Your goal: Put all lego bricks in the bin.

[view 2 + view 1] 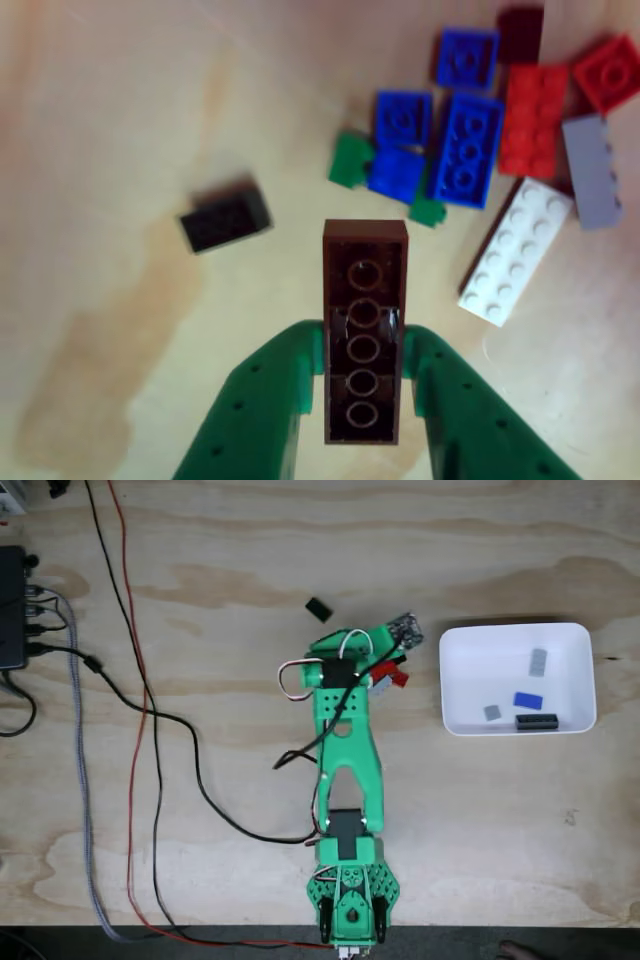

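Gripper (365, 375) clamped on long brown brick (365, 300), held above tabletop (200, 580) near loose pile of bricks (500, 150); bin (460, 680) well apart. Narrow grip: could pivot, slip out during carry.

In the fixed view the bin (517, 678) lies at the right of the frame with four lego bricks (528, 700) in it, the arm (345, 760) reaches up the middle from the bottom edge, and one loose brick (319, 608) lies just above its upper end. In the other view a long brick (364, 330) sits between the gripper's (364, 372) two fingers at bottom centre, a single brick (225, 220) lies to its upper left, and a cluster of bricks (480, 140) fills the upper right.
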